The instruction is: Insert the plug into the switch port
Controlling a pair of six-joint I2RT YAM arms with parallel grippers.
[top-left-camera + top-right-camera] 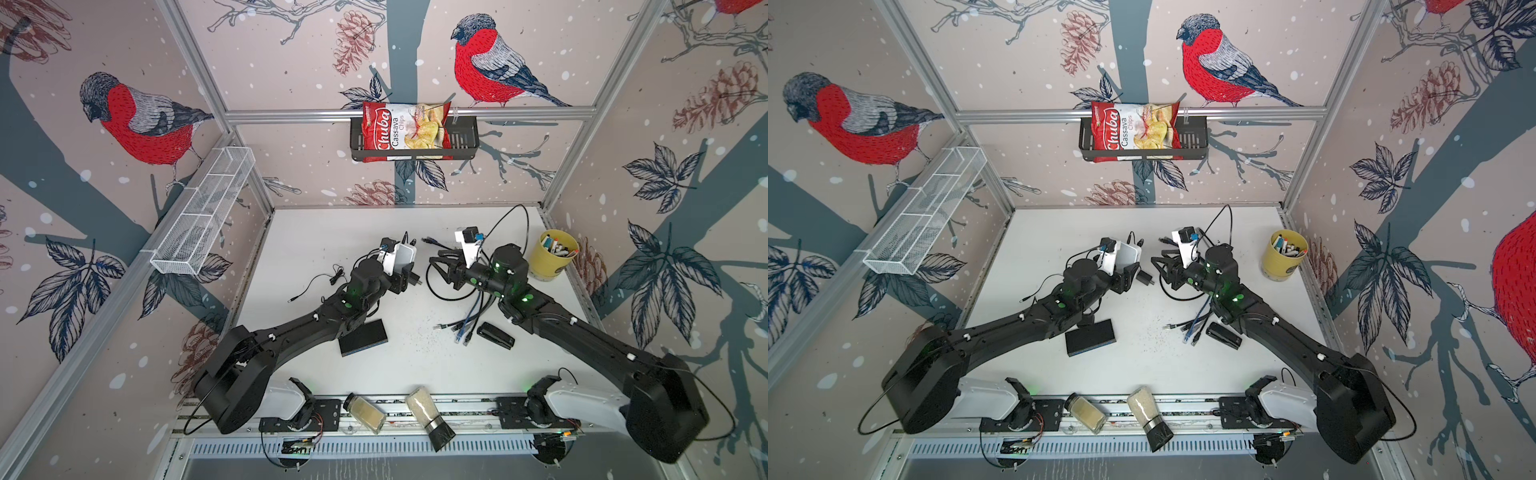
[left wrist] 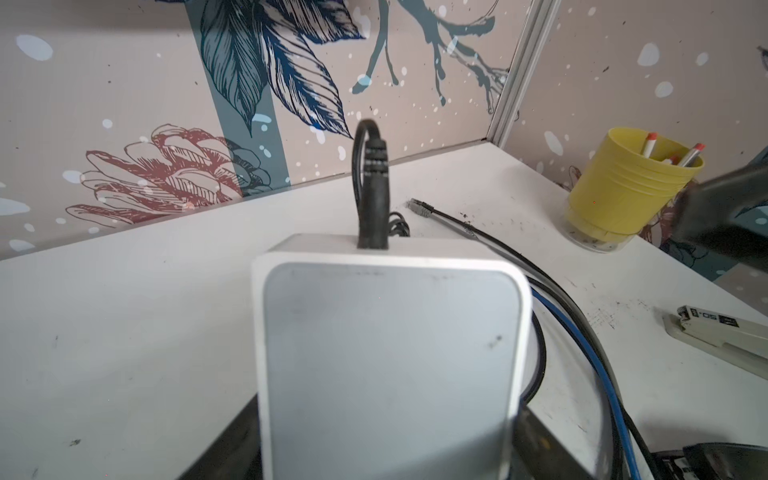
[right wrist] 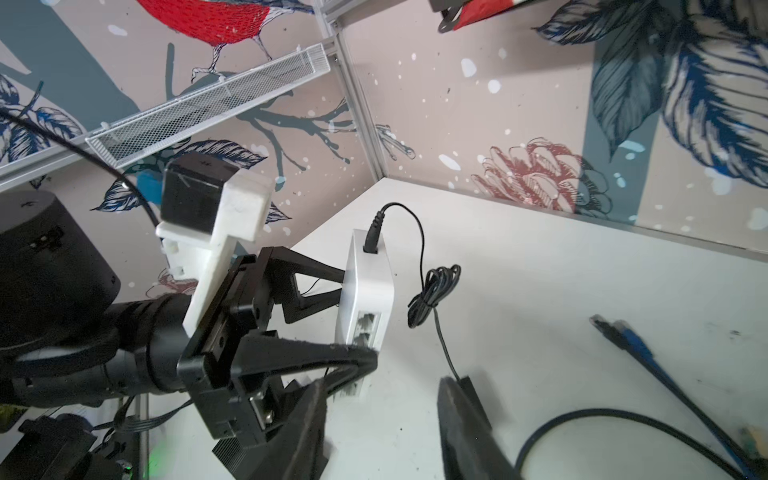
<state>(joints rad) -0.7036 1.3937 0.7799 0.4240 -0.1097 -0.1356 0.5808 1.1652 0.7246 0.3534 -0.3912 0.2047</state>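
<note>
The white switch (image 1: 405, 254) (image 1: 1128, 254) is held upright above the table in my left gripper (image 1: 404, 272) (image 2: 386, 451), whose jaws press its two sides. The black plug (image 2: 373, 195) (image 3: 371, 240) sits in the socket on the switch's top edge. Its thin cable (image 3: 434, 291) loops down to a coil on the table. My right gripper (image 1: 440, 264) (image 1: 1163, 267) (image 3: 380, 388) hovers just right of the switch, open and empty. The switch's network ports (image 3: 368, 326) face the right wrist camera.
A black power adapter (image 1: 414, 279) lies below the switch. Blue and black network cables (image 1: 469, 320) and a black stapler (image 1: 495, 335) lie under the right arm. A yellow pen cup (image 1: 552, 255) stands at the right wall, a black block (image 1: 363, 337) under the left arm, and two jars (image 1: 365, 411) at the front rail.
</note>
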